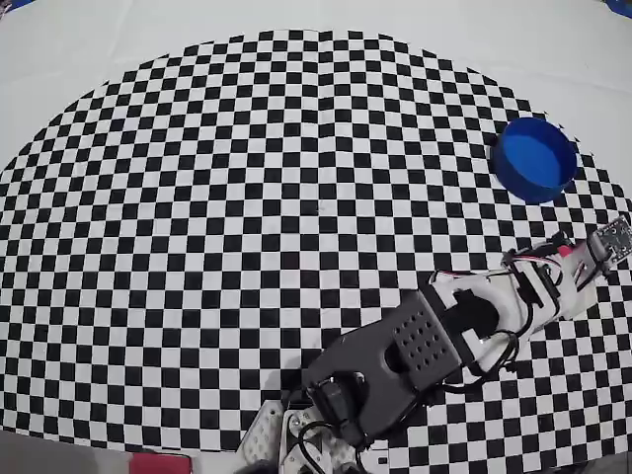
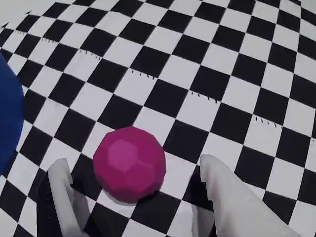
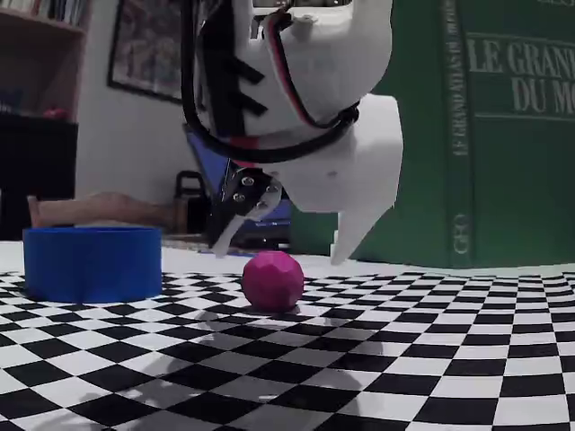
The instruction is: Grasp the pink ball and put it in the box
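Observation:
The pink ball (image 2: 129,163) is a small faceted magenta sphere resting on the checkered cloth. In the wrist view it lies between my two pale fingers (image 2: 66,195), with a gap on each side. In the fixed view the ball (image 3: 273,280) sits on the cloth, and my gripper (image 3: 280,250) hangs open just over it, tips straddling its top. The box (image 3: 92,262), a round blue low-walled container, stands to the ball's left. In the overhead view the box (image 1: 534,158) is at the far right, and my gripper (image 1: 595,254) is below it, covering most of the ball.
A black-and-white checkered cloth (image 1: 247,217) covers the table. A large green book (image 3: 485,135) stands upright behind the ball in the fixed view. The arm's base (image 1: 346,405) is at the bottom of the overhead view, with a pink-red piece (image 1: 158,462) at the lower edge.

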### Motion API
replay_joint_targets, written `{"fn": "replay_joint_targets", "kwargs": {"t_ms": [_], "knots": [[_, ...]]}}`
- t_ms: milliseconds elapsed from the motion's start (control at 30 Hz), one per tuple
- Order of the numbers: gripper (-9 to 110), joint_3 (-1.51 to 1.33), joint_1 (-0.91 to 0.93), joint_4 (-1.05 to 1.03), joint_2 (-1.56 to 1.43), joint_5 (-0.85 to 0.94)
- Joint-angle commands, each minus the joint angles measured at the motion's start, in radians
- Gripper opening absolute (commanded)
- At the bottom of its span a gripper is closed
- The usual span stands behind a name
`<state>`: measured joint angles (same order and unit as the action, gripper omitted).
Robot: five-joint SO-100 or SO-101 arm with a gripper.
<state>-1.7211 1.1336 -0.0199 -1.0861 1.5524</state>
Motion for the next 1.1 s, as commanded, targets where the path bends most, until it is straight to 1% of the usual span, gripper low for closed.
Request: {"fn": "replay_joint_targets", "kwargs": {"t_ms": [0,767,1067], "knots": [[30,0.067,0.009,-0.003,0.002,0.006],[30,0.239,0.003,-0.058,0.121,-0.002],[30,0.256,0.000,-0.060,0.152,-0.002]]}}
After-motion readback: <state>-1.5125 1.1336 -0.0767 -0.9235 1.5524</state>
